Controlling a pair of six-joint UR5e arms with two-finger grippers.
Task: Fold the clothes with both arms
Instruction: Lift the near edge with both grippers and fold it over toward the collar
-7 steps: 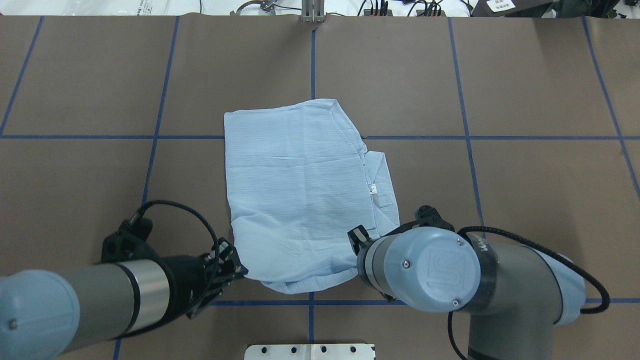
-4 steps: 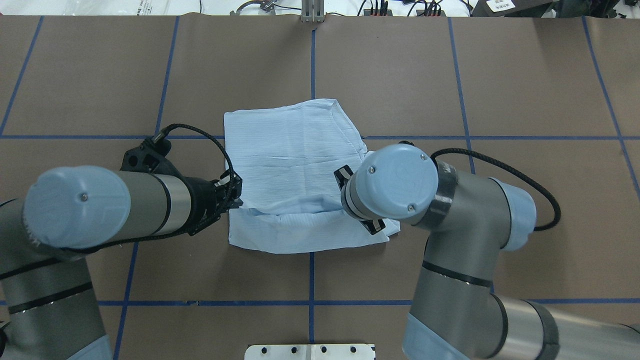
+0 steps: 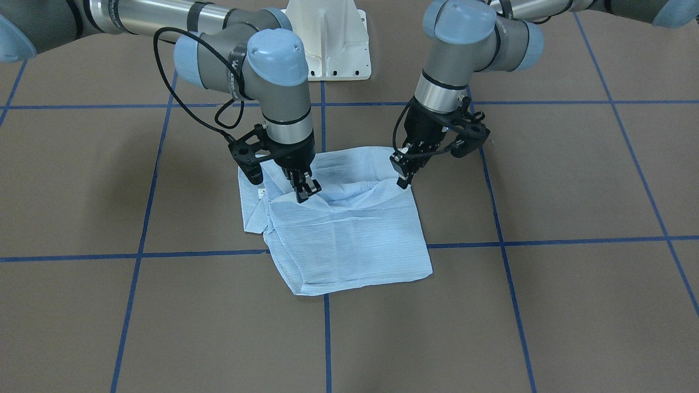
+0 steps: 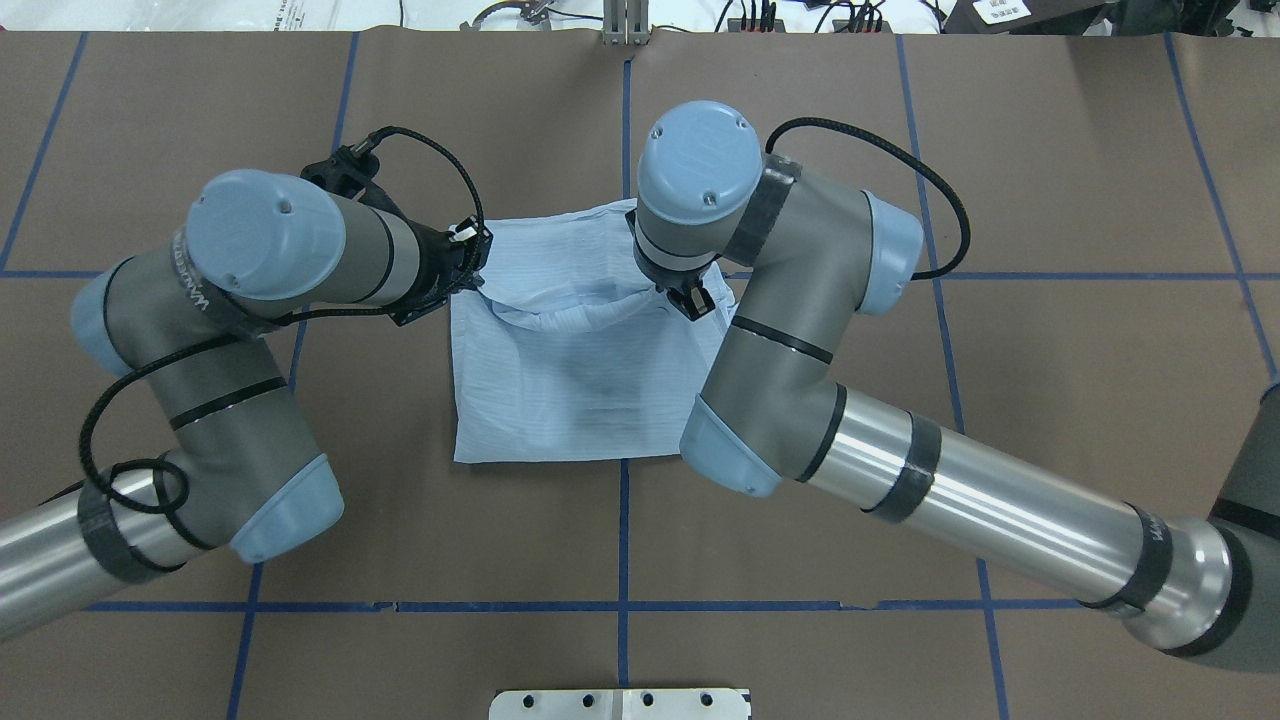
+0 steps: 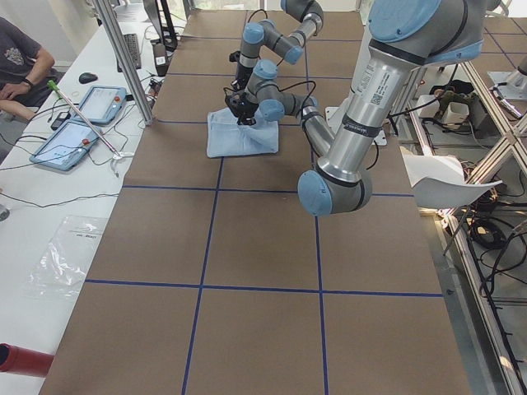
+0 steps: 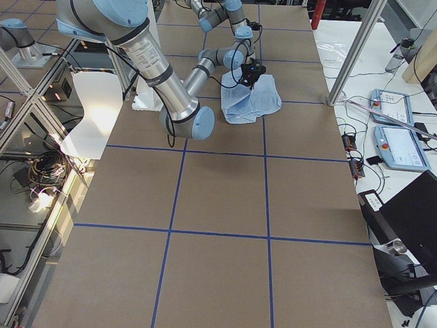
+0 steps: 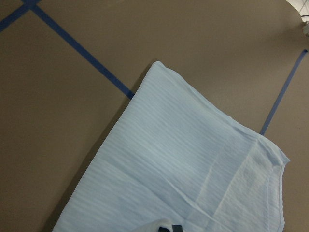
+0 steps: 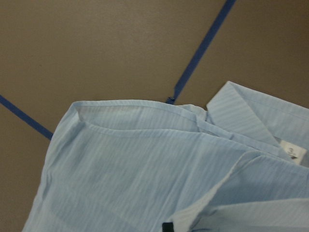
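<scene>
Shirt edge held raised by both jaws, table wide around.

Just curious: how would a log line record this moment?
left tool: shut on shirt | right tool: shut on shirt | edge: raised between tools

No legible text, left arm lettering and shirt tag too blurred

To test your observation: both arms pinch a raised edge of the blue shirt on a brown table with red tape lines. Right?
No: the overhead view shows blue tape lines, not red. The left arm and right arm pinch a raised edge of the blue shirt on the brown table.
</scene>
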